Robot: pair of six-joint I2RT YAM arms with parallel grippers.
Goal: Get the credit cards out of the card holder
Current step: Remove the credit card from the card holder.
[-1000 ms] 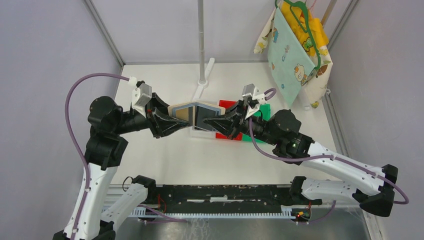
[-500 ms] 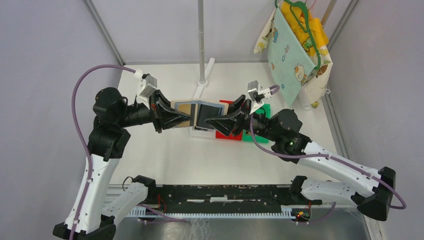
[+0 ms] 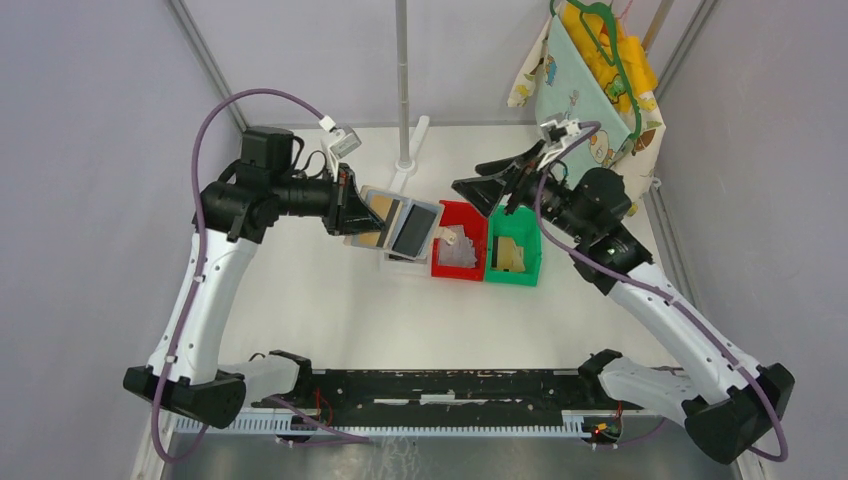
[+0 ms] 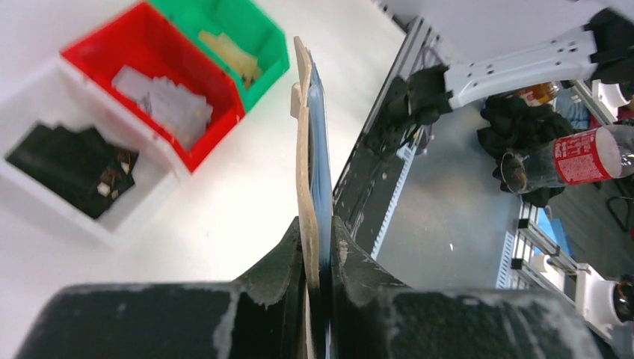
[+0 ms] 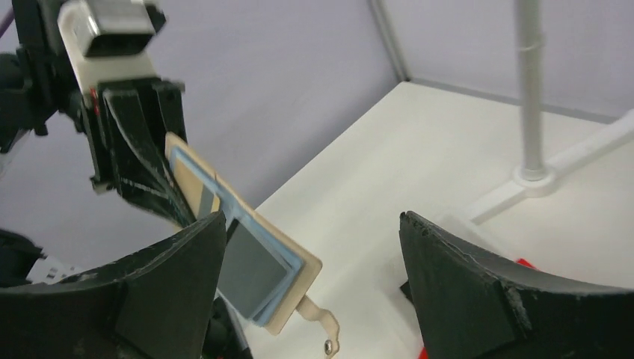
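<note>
My left gripper [image 3: 356,207] is shut on one edge of the tan card holder [image 3: 432,232] and holds it tilted in the air over the white bin [image 3: 398,263]. The open holder shows a gold card [image 3: 380,208] and a dark grey card [image 3: 410,231] in its pale blue pockets. In the left wrist view the holder [image 4: 303,142] stands edge-on between my closed fingers [image 4: 280,258]. My right gripper [image 3: 476,176] hangs wide open and empty above the red bin [image 3: 461,270], apart from the holder. From the right wrist the holder [image 5: 297,283] and its grey card [image 5: 250,268] show past my left finger.
Three small bins stand in a row: the white bin [image 4: 27,187] holds black cards, the red bin [image 4: 101,41] silver-grey ones, the green bin [image 3: 513,277] gold ones. A thin pole on a white base [image 3: 404,165] stands behind. Cloth items [image 3: 585,90] hang at the back right.
My right gripper has opened wide and pulled back up and to the right, away from the holder. The left arm has moved down, keeping the holder pinched.
</note>
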